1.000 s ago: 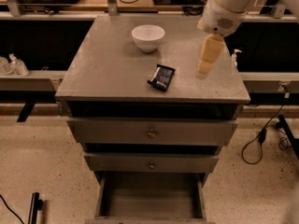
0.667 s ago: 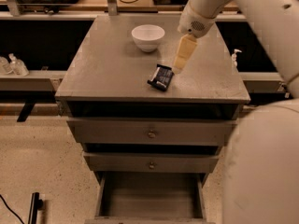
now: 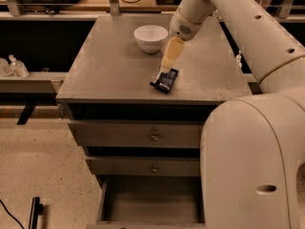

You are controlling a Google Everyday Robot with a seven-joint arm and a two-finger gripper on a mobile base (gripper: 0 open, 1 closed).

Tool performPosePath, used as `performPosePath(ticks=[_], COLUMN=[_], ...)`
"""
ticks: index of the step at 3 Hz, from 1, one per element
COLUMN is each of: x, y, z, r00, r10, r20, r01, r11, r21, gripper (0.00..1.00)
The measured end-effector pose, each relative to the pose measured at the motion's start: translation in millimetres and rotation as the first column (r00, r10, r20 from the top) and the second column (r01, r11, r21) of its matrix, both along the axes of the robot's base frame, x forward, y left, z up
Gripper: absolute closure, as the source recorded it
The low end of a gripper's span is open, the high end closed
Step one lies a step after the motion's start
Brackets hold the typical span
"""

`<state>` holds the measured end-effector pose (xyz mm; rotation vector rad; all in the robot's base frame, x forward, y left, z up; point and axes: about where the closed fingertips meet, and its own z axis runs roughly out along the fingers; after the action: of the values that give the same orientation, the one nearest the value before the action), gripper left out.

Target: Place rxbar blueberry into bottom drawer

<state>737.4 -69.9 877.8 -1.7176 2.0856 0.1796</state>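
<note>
The rxbar blueberry (image 3: 165, 82), a small dark bar with a pale label, lies on the grey cabinet top (image 3: 109, 70) near its front edge, right of centre. My gripper (image 3: 166, 68) comes down from the upper right and its tip is at the bar's far end, touching it or just above it. The bottom drawer (image 3: 151, 198) is pulled open below, a plain grey box with nothing in it.
A white bowl (image 3: 150, 37) stands on the cabinet top behind the bar. Two knobbed drawers (image 3: 153, 136) above the bottom one are closed. My arm's large white body (image 3: 248, 166) fills the right foreground. A dark object (image 3: 35, 212) lies on the floor at the lower left.
My gripper has moved left and down across the cabinet top, from its right side to the far end of the bar. My arm's body has come into view at the right.
</note>
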Motion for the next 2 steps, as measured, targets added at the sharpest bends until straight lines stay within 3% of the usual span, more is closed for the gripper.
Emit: performPosePath(ticks=[1, 2], x=[-15, -29], y=[15, 24], z=[-18, -47], r00=[0.9972, 0.9901], r10=[0.041, 0.044], r20=[-0.062, -0.133], r01=[-0.039, -0.039], r11=[0.999, 0.998], r21=[0.028, 0.041], gripper=[0.00, 0.00])
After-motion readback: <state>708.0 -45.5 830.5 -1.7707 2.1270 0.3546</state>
